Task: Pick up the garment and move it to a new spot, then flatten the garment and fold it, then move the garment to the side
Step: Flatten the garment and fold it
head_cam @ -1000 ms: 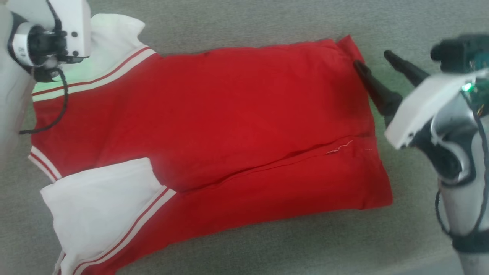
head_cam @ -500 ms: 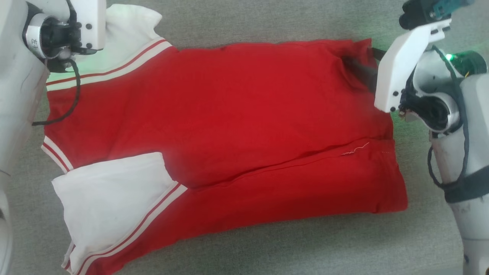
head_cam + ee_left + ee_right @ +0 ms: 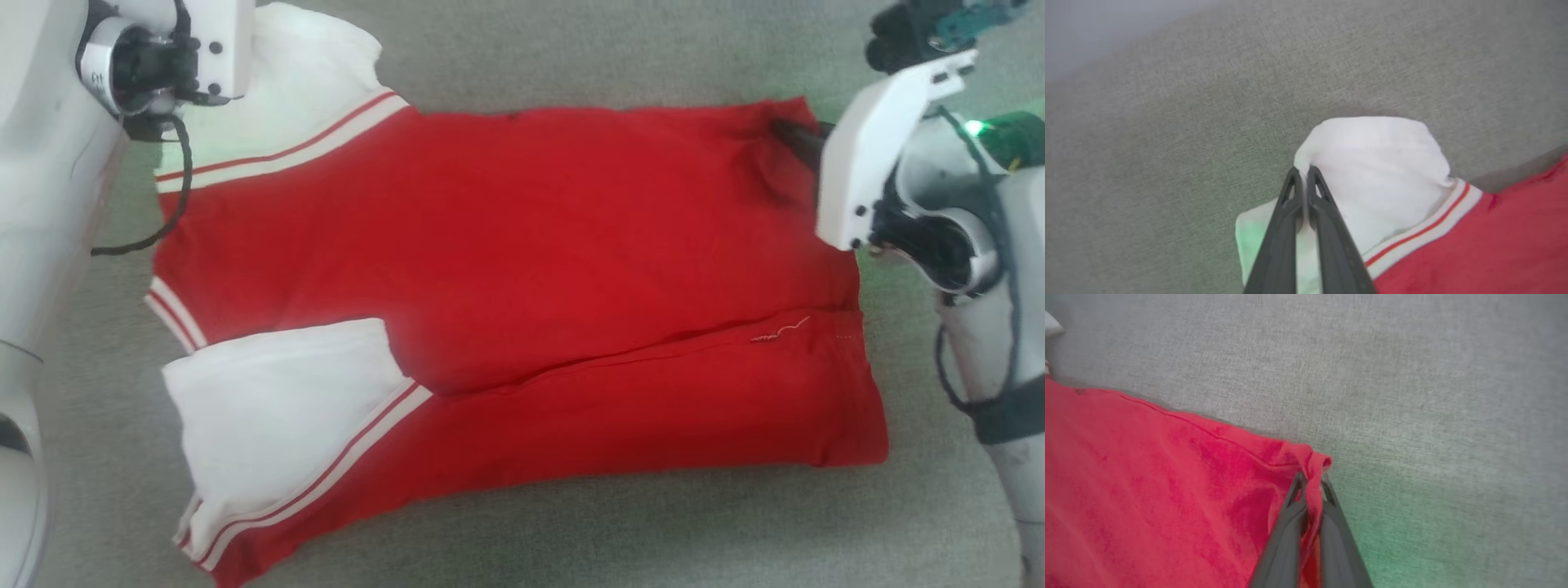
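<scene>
Grey woven fabric surface (image 3: 571, 531)

Grey woven fabric surface (image 3: 571, 57), faint green glow (image 3: 1392, 526)

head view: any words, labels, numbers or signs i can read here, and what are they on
No text can be read.
On the garment: no lettering on the side facing up.
On the wrist ring of the left arm: small dark marks, too blurred to read.
</scene>
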{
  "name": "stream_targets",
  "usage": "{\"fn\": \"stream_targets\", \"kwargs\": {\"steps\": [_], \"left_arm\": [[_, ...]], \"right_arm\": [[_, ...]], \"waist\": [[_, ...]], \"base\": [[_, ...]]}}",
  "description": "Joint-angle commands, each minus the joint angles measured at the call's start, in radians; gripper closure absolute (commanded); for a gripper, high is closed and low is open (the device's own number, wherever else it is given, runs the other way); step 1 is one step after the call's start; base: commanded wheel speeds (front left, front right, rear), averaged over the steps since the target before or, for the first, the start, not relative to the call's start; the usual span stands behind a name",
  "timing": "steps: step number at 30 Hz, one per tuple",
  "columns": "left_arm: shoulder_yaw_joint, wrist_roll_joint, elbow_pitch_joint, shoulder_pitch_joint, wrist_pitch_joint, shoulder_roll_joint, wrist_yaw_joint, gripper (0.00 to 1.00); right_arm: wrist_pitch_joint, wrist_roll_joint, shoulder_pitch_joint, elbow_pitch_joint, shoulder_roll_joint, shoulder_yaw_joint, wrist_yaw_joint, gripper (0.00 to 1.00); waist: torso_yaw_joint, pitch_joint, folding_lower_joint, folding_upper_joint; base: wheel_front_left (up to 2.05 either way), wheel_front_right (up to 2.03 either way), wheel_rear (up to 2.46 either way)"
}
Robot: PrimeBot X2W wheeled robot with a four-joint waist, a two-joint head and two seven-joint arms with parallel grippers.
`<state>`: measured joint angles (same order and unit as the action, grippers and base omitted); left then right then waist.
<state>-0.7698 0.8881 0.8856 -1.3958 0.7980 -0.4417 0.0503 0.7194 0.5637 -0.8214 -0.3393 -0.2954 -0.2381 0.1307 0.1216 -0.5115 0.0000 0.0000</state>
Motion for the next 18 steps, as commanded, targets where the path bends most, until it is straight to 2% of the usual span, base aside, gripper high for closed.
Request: {"fn": "stream_targets", "kwargs": {"steps": [1,5,11,18], "left_arm": [[-0.004,-0.002,-0.006,-0.009,0.006,-0.001,0.006,1.0],[-0.015,0.0,-0.041,-0.001,0.033,0.001,0.0,1.0],[-0.043,-0.008,-0.155,0.051,0.103,-0.024,-0.038,1.0],[-0.069,0.009,-0.421,0.176,0.207,-0.093,-0.143,1.0]], "right_arm": [[-0.009,0.002,0.015,0.012,-0.011,-0.002,0.0,1.0],[-0.015,0.014,0.052,0.059,-0.046,-0.001,0.0,1.0],[0.005,0.028,0.12,0.149,-0.101,-0.007,0.0,1.0],[0.05,0.046,0.24,0.266,-0.165,0.019,0.0,1.0]], "waist": [[-0.019,0.023,0.0,0.0],[-0.048,0.064,0.0,0.0],[-0.085,0.123,0.0,0.0],[-0.124,0.168,0.0,0.0]], "base": [[0.0,0.0,0.0],[0.0,0.0,0.0],[0.0,0.0,0.0],[0.0,0.0,0.0]]}}
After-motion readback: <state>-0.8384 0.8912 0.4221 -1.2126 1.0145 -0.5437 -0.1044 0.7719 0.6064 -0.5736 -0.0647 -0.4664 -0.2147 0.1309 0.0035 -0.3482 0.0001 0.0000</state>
